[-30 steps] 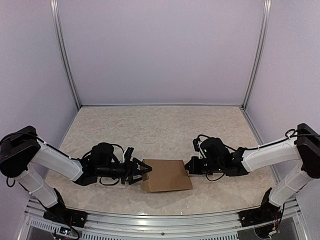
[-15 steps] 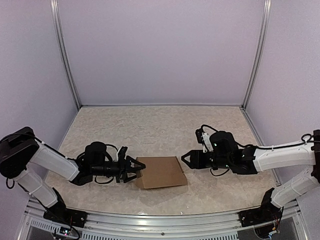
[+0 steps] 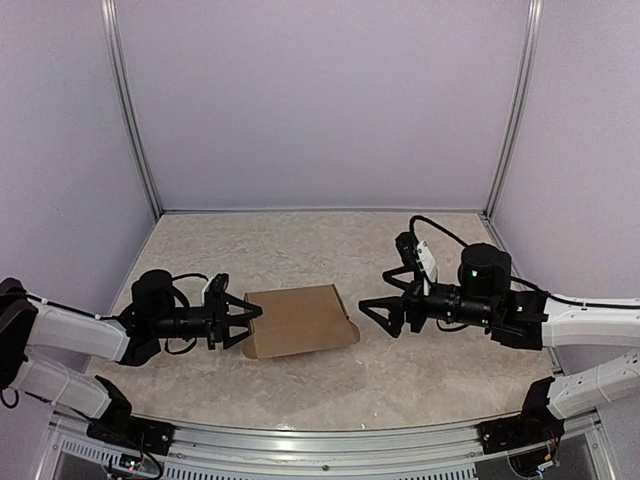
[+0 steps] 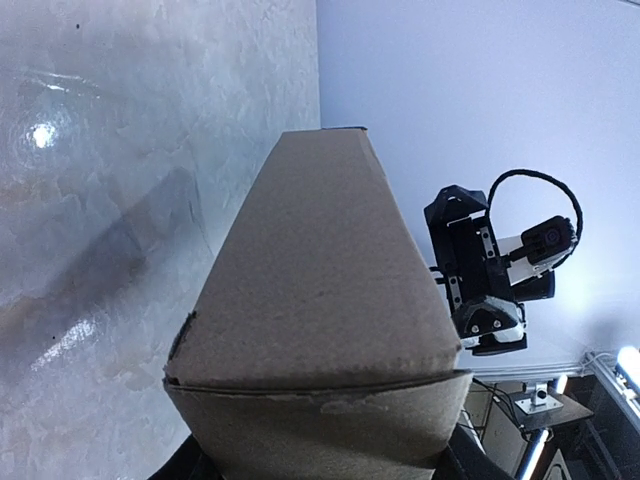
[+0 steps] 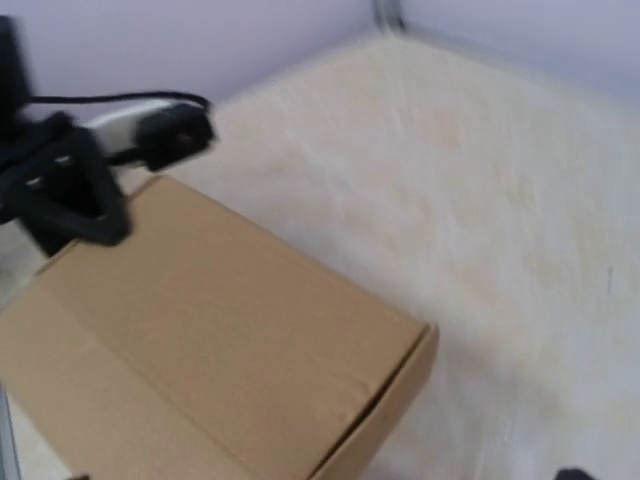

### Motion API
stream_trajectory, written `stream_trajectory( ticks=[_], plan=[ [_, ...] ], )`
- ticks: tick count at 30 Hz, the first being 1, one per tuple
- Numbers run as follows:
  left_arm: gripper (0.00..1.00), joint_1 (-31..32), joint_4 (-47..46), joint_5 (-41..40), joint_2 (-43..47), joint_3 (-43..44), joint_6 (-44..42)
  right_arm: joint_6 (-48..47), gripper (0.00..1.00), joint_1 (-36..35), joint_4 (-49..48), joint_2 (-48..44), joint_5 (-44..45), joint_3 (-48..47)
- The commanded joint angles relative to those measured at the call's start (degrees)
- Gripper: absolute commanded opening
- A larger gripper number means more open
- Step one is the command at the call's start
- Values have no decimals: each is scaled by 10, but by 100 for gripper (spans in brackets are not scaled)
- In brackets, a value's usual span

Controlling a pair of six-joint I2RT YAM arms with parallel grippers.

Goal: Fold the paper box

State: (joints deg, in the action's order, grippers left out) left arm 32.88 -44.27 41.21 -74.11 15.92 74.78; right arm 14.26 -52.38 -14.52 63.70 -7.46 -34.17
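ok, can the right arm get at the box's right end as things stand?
Probably yes. The right gripper is open and faces the right end of the box, apart from it, with nothing between them. The left gripper grips only the opposite end.

Left claw [image 3: 243,323] clamped, right claw [image 3: 374,315] spread (wide)

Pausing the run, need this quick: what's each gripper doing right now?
Left gripper: closed on the left end of the paper box.
Right gripper: open, holding nothing.
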Motion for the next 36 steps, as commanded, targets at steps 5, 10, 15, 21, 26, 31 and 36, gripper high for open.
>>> stream_trajectory(
  ticks=[5,10,15,21,26,31,36],
  plan=[
    [12,-56,11,130,66,-12,10,-319,100,-32,-27,-16,-68,-6],
    [12,-76,22,199,95,-12,20,-583,99,-106,-53,-9,45,23],
    [14,-78,28,225,128,-20,19,-730,100,-154,-121,7,148,47],
    [14,-78,38,238,164,-28,34,-827,100,-207,-178,8,217,67],
    [14,-78,72,245,203,-27,33,-928,100,-264,-232,17,284,83],
    [15,-77,103,255,241,-26,28,-989,100,-307,-260,28,320,83],
    [15,-65,142,257,279,-23,13,-1015,100,-346,-244,29,336,57]
  ],
)
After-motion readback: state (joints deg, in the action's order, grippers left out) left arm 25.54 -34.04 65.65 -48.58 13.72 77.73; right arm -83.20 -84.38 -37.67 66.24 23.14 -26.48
